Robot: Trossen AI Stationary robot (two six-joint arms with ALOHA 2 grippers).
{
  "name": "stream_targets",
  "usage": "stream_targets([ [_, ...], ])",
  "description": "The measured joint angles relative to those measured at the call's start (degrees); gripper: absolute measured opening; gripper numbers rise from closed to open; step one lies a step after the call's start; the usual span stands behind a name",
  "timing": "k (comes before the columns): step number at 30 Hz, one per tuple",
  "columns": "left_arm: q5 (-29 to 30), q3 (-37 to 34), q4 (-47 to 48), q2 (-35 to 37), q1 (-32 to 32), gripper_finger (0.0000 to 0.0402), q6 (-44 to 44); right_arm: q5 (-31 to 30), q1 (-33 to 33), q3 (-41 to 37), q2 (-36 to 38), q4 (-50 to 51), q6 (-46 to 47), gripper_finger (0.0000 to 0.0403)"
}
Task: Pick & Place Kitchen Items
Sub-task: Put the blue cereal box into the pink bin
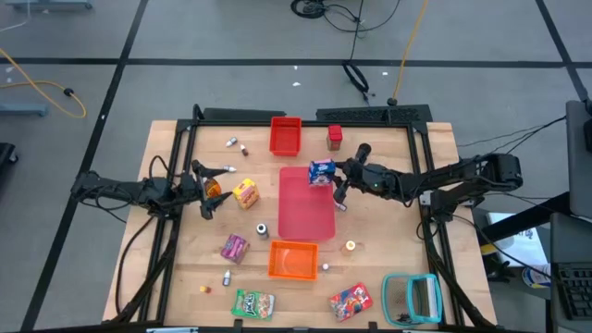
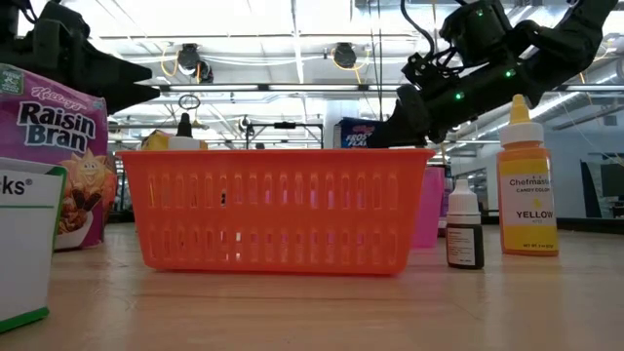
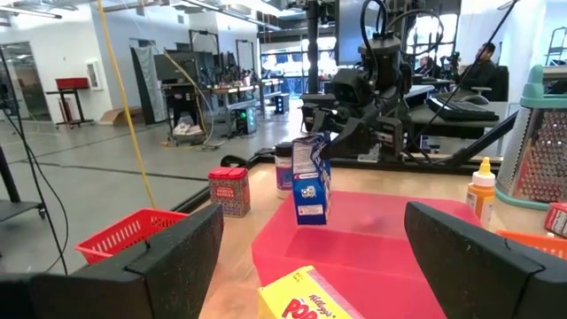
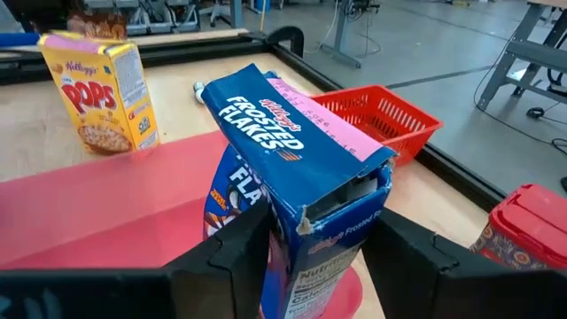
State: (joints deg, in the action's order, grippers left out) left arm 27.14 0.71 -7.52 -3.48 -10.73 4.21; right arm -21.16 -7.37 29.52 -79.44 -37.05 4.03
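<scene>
blue frosted flakes carton (image 4: 292, 177) with white lettering at frame centre, yellow pops carton (image 4: 97, 89) upper left, red basket (image 4: 381, 111) right, pink-red mat (image 4: 97, 221) lower left, light wood counter (image 4: 177, 111).

A wooden table (image 1: 185, 277) carries scattered groceries, red bin (image 1: 285, 135), orange bin (image 1: 293, 260) and red mat (image 1: 305, 208).

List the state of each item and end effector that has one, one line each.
Frosted Flakes carton: between the right end effector's fingers, top flap torn, over the red mat.
Right end effector: around the carton.
Left end effector: open, empty.
Corn Pops carton: standing on the table.
Orange basket: empty.
</scene>
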Motion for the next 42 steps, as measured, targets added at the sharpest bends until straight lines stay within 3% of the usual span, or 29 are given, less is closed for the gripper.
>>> stream_targets([
  [32, 0.00, 0.00, 0.03, 0.01, -0.02, 0.0351, 0.00, 0.18, -0.01, -0.04, -4.31, -2.82, 0.68, 0.0164],
  [42, 0.00, 0.00, 0.03, 0.00, 0.01, 0.0351, 0.00, 0.20, -0.01, -0.04, -4.31, -2.74, 0.90, 0.0190],
])
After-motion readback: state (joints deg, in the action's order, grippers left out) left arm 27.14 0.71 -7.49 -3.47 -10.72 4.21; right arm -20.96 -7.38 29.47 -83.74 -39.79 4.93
